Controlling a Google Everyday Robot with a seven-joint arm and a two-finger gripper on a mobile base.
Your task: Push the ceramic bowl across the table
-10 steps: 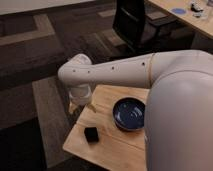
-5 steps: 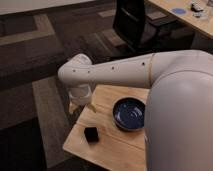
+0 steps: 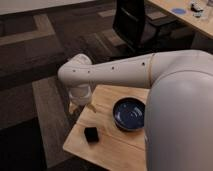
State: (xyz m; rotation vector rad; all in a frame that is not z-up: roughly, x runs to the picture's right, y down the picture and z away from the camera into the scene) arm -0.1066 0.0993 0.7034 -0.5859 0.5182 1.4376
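Observation:
The dark-blue ceramic bowl (image 3: 129, 114) sits upright on the light wood table (image 3: 112, 146), right of the middle, partly hidden at its right by my white arm. My arm reaches across from the right and bends down at the far left corner of the table. My gripper (image 3: 82, 106) hangs there below the white wrist, at the table's edge, to the left of the bowl and apart from it.
A small black block (image 3: 91, 134) lies on the table, in front of the gripper and left of the bowl. A black office chair (image 3: 132, 22) stands behind the table. A paler desk (image 3: 170, 15) with a blue disc (image 3: 178, 10) is at the top right. Dark carpet surrounds the table.

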